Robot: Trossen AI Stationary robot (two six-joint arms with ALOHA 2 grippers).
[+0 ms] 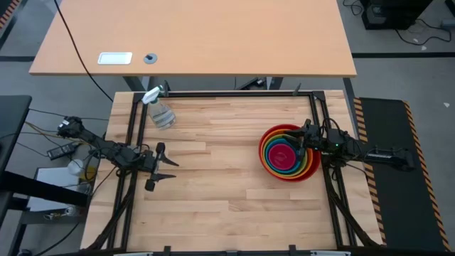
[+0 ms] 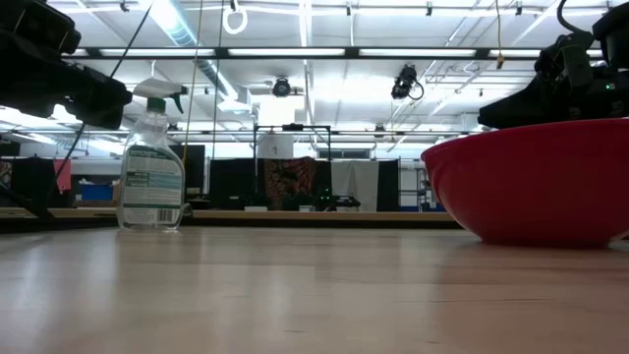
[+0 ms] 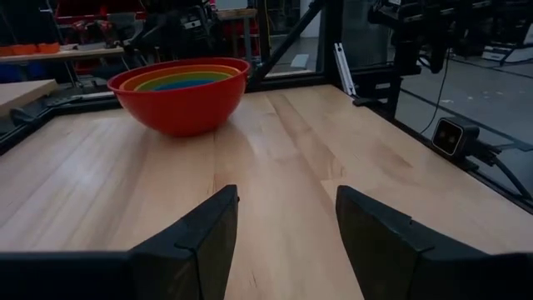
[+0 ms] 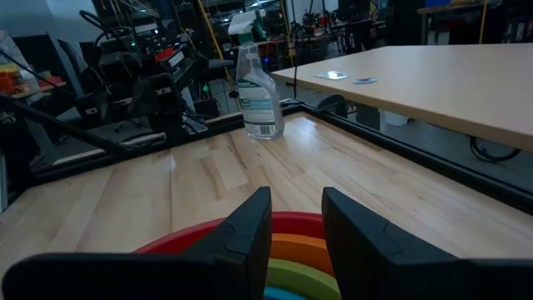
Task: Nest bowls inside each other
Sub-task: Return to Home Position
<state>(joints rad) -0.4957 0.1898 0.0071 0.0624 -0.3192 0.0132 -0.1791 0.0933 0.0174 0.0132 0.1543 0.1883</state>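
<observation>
The bowls (image 1: 288, 153) sit nested in one stack on the right half of the table: red outermost, then orange, yellow, green and blue, with magenta-pink in the middle. The red bowl (image 2: 531, 192) rests on the wood by its bottom. My right gripper (image 4: 297, 204) hovers level just over the stack's right rim (image 1: 313, 146), pointing toward the table's left. It is open, with nothing between its fingers. My left gripper (image 1: 169, 165) hangs at the left edge, partly open and pointed at the far-off stack (image 3: 179, 92).
A clear spray bottle (image 1: 160, 112) stands upright near the far left corner, also seen in the low view (image 2: 150, 162). Black frame rails (image 1: 234, 93) run along the table's edges. Bare wood (image 1: 220, 163) lies between the left gripper and the bowls.
</observation>
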